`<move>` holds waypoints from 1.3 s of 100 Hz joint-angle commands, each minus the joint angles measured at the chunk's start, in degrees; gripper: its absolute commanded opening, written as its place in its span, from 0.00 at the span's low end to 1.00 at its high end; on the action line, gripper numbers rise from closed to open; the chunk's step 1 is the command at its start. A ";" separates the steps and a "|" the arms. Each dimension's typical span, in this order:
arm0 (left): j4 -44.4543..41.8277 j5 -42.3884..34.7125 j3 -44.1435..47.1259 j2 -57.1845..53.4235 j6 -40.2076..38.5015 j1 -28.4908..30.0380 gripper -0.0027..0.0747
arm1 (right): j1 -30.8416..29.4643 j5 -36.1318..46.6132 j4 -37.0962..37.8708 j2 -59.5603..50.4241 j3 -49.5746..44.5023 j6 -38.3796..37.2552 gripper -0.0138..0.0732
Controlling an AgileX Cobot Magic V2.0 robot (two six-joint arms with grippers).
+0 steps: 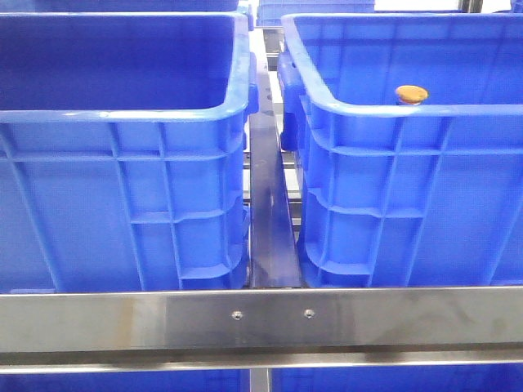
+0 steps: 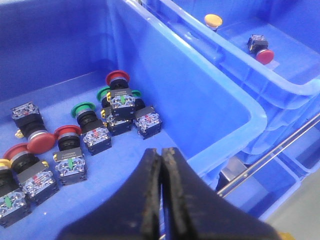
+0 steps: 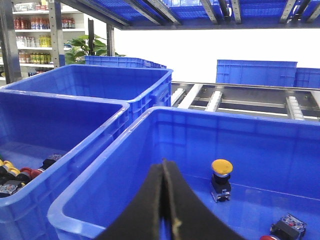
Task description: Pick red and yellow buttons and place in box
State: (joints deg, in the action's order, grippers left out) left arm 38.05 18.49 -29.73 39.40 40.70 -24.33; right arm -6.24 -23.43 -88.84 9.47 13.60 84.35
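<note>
Upright, cap up, the yellow button [image 3: 221, 179] stands; both pincers [image 2: 161, 200] [image 3: 165, 200] pressed together.

Two crates side by side: left crate [image 1: 122, 163] holds button pile [image 2: 75, 145]; right crate [image 1: 409, 180] holds two buttons [image 2: 213, 20].

Steel roller-conveyor tabletop [image 3: 240, 97] with a brushed metal front rail [image 1: 261, 320], carrying two deep blue ribbed plastic crates, left [image 1: 122, 204] and right [image 1: 409, 204], side by side, narrowly apart.

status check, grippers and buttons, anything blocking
Left gripper shut, empty, above the left crate. Right gripper shut, empty. Yellow button and red button in the right crate. Nothing blocking.
</note>
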 commanded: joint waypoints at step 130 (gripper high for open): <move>-33.72 -12.36 15.39 -22.44 -35.10 16.43 0.01 | 0.08 0.01 -1.89 0.62 1.51 0.47 0.08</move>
State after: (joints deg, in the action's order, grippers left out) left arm 9.33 14.22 -15.67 20.03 11.79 -10.76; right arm -6.24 -23.43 -88.84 9.47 13.60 84.61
